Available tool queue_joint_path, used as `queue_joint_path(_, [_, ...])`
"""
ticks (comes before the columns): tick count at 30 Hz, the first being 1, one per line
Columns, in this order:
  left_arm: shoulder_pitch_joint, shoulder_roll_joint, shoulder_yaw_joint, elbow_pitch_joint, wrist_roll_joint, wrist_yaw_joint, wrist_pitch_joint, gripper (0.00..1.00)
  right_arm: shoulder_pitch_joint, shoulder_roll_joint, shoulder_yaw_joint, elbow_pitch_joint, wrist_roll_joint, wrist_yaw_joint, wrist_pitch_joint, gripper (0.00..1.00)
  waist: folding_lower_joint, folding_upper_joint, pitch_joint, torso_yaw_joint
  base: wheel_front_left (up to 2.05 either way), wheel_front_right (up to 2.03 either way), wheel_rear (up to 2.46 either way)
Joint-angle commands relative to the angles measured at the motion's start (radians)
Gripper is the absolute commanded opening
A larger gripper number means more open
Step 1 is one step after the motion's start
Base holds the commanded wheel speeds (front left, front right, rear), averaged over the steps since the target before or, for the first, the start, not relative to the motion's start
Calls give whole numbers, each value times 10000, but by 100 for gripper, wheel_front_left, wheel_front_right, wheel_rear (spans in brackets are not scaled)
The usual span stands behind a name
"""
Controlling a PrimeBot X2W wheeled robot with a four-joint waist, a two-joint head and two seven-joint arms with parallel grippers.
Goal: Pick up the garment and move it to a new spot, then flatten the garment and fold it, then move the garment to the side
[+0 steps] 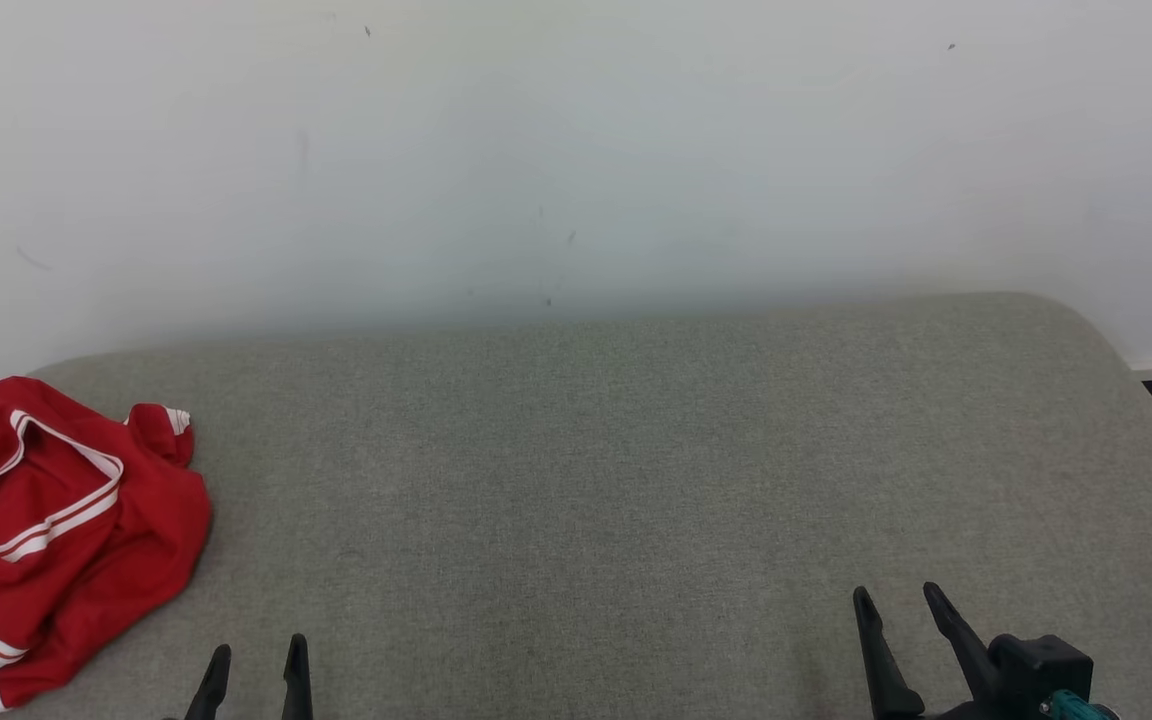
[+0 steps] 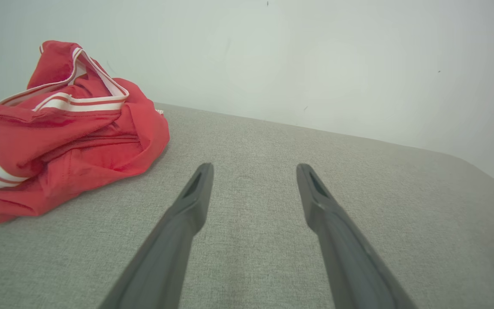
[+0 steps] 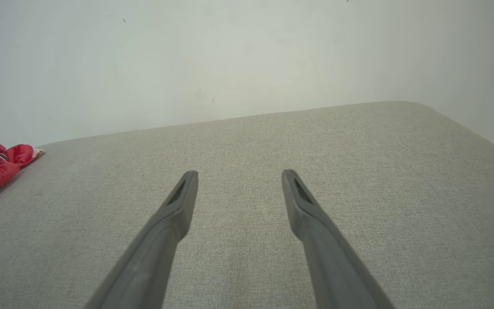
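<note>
Red garment (image 1: 56, 530) lies crumpled at the left edge of the grey cushion (image 1: 586, 480). Your left gripper (image 1: 259, 647), near it, and right gripper (image 1: 896, 592), well apart, hover released at the near edge.

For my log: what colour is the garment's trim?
White trim on red garment; left wrist view best.

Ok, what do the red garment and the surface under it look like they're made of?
Red garment: thin, smooth knit, probably synthetic sportswear; it crumples in soft folds and has white striped trim. Surface: matte grey-green upholstery fabric, with a visible coarse weave and a rounded padded edge.
</note>
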Motion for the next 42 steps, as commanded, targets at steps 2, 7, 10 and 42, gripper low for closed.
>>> queue_joint_path(2, [147, 58, 27, -63, 247, 21, -123, 100, 72, -65, 46, -11, -306, -20, -91, 100, 0, -1, -32, -1, 0, 0, 0])
queue_joint_path(7, [231, 61, -11, -62, 512, 54, -193, 100, 109, -55, 103, 25, -614, -20, -144, 100, 0, -1, -101, -3, 0, 0, 0])
queue_joint_path(10, [284, 62, -20, -32, 489, 71, -185, 100, 105, -44, 128, 40, -652, -21, -130, 100, 0, -1, -130, -9, 0, 0, 0])
queue_joint_path(42, [641, 174, 254, -573, 617, 366, -183, 100, 368, 172, -44, 233, -617, -21, -412, 100, 0, -1, -340, 2298, 0, 0, 0])
